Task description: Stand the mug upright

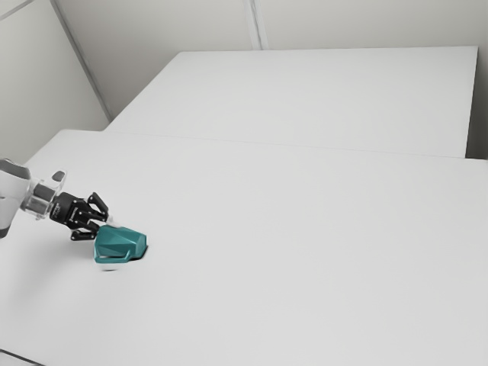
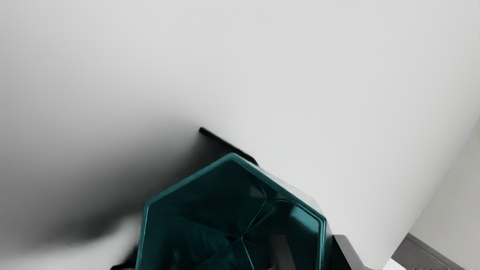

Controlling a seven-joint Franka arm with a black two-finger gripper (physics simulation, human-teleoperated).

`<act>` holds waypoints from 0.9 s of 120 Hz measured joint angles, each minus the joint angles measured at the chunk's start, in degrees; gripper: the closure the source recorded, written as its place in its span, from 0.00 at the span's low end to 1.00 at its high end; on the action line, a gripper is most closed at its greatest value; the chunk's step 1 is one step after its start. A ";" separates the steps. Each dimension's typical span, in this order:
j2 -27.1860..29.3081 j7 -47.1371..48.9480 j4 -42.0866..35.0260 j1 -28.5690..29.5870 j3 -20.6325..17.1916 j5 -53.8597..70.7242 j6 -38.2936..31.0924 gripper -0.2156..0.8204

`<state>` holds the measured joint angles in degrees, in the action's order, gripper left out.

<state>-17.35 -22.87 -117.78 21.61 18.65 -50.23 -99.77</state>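
Teal mug point(image 1: 120, 242) lies on its side, i.e. not upright, on a white bench point(image 1: 305, 244), w/ its mouth turned toward the black end effector point(image 1: 100, 225) & its base toward the exterior view's right. White arm point(image 1: 9, 194) enters from the exterior view's left, w/ the end effector at the mug's mouth end. The end effector is open, its two fingers spread well apart. In the wrist view, the mug's mouth faces the camera b/w the fingers of the end effector point(image 2: 240, 258): one finger point(image 2: 347, 249) is just beside the mug's outer wall, the other a dark form partly hidden on the opp. side. Contact b/w fingers & mug can't be told from here. A grey upright shape shows w/in the mouth; reflection or solid part, can't tell. The rim point(image 2: 187, 180) is angular, w/ straight edges meeting at corners; the inside is dark teal & glossy, w/ creases & a bright patch near one side. A thin black strip point(image 2: 228, 145) runs close by one rim corner, its nature unclear. Soft dark shadow point(image 2: 123, 202) spreads over the bench beside the mug. Bkgd: a second white surface point(image 1: 328, 91) & pale walls point(image 1: 366, 23).
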 joint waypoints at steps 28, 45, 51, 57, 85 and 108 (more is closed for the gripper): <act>0.70 -0.43 0.01 -0.07 -1.05 -1.31 0.94 0.91; 2.60 -0.65 -0.01 -0.08 -1.80 -1.72 1.27 0.94; 3.34 -0.71 -0.01 -0.17 -2.05 -1.77 1.36 0.95; 4.16 -0.76 -0.01 -0.44 -2.36 -1.78 1.50 0.95; 5.32 -0.37 6.26 -0.83 -11.59 2.76 1.56 0.96; 4.34 1.78 11.55 -6.44 -18.27 14.80 -2.51 0.96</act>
<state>-13.01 -21.09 -106.23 15.17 0.38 -35.43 -102.28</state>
